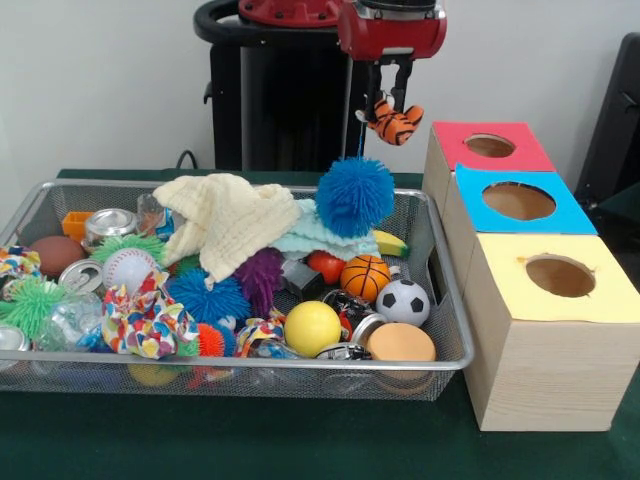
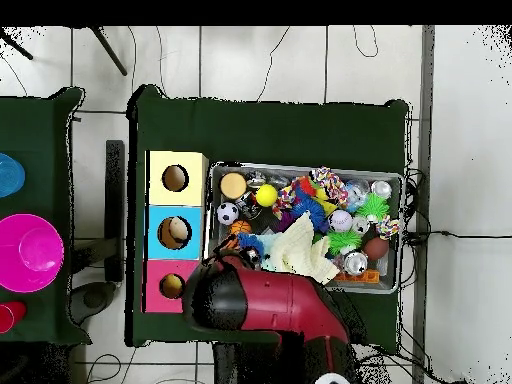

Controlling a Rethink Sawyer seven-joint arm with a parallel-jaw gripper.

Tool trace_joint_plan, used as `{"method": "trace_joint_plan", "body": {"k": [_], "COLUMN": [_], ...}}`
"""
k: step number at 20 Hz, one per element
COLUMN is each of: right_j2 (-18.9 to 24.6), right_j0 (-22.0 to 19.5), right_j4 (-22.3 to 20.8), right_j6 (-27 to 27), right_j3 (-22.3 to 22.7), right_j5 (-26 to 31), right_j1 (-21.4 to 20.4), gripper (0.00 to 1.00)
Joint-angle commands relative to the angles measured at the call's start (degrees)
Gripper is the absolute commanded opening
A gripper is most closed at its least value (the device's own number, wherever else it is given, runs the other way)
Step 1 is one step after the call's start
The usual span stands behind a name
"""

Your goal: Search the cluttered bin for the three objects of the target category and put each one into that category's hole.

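The gripper hangs above the wire bin's far right corner, its jaws clenched on a small orange and black striped tiger toy. The toy dangles between and just under the jaws, lifted clear of the bin. Beside the bin stands a row of three wooden boxes, each with a hole: the red-topped box lies nearest the held toy, then the blue-topped box, then the yellow-topped box. A blue spiky ball hangs by a strand above the bin, directly below the toy, next to a cream cloth.

In the overhead view the arm covers the bin's corner nearest the red-topped box.
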Motion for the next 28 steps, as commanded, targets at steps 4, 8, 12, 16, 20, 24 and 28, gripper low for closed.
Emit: {"method": "trace_joint_plan", "body": {"k": [4,8,12,16,20,24,28], "right_j2": [-2.75,-3.99,-5.05,-6.34,-6.71,-7.27,-8.0], "right_j0": [4.4,6.28,8.06,10.12,11.73,14.04,16.12], "right_j4": [3.89,4.78,6.05,6.99,8.03,8.78,9.14], "right_j6": [17.65,18.21,18.82,19.43,20.33,21.88,23.77], "right_j3": [3.04,2.99,3.47,2.93,2.58,2.11,1.9], "right_j5": [-1.14,-0.57,-0.65,-0.04,-0.31,-0.41,-1.42], "right_j1": [0.72,0.3,-0.07,-0.26,0.1,0.46,1.54], "gripper": [0.0,0.0,0.0,0.0,0.0,0.0,0.0]}}
